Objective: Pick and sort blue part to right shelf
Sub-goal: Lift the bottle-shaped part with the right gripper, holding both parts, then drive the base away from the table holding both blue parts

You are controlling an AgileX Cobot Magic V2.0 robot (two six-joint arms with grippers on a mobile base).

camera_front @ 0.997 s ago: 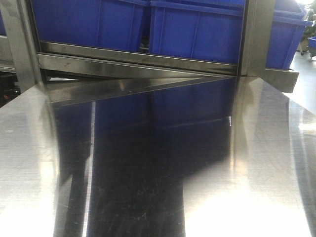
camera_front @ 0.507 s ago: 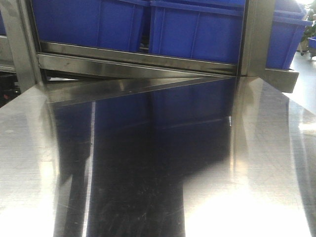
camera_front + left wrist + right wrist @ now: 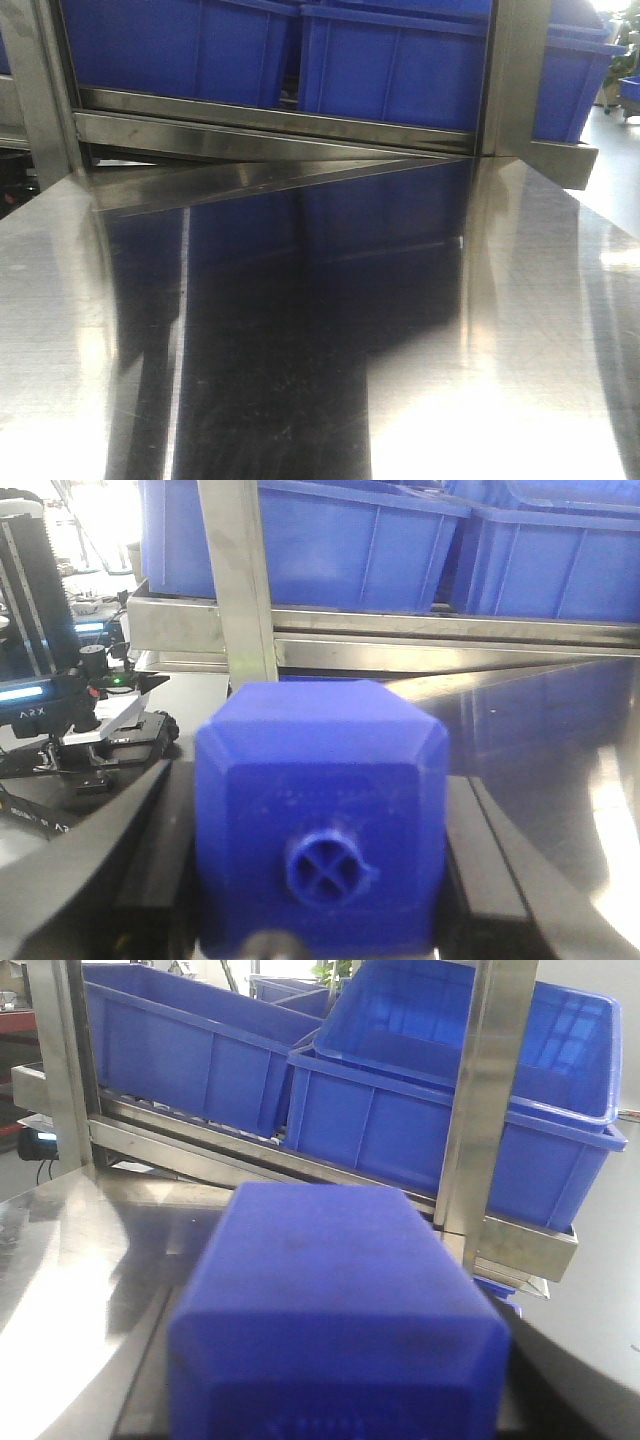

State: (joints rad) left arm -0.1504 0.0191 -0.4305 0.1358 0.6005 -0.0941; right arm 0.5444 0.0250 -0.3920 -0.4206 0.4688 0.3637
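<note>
One blue part [image 3: 320, 810], a chamfered block with a round crossed hole, sits between the black fingers [image 3: 150, 860] of my left gripper [image 3: 318, 880], which is shut on it. A second blue part [image 3: 335, 1300] fills the lower half of the right wrist view, with my right gripper [image 3: 335, 1390] shut on it; only dark finger edges show at its sides. The right shelf [image 3: 270, 125] is a brushed-steel rack straight ahead, also seen as the right shelf [image 3: 520, 1245] and the right shelf [image 3: 440, 625]. Neither gripper appears in the front view.
Large blue bins [image 3: 390, 70] [image 3: 450, 1090] sit on the rack behind its front rail. Upright steel posts [image 3: 510, 70] [image 3: 240, 590] stand at the rack's front. A reflective steel table [image 3: 300, 350] lies before it. Black equipment [image 3: 90, 720] is at the left.
The rack and bins have shifted slightly left in the front view, so the viewpoint has moved a little. Nothing else differs.
</note>
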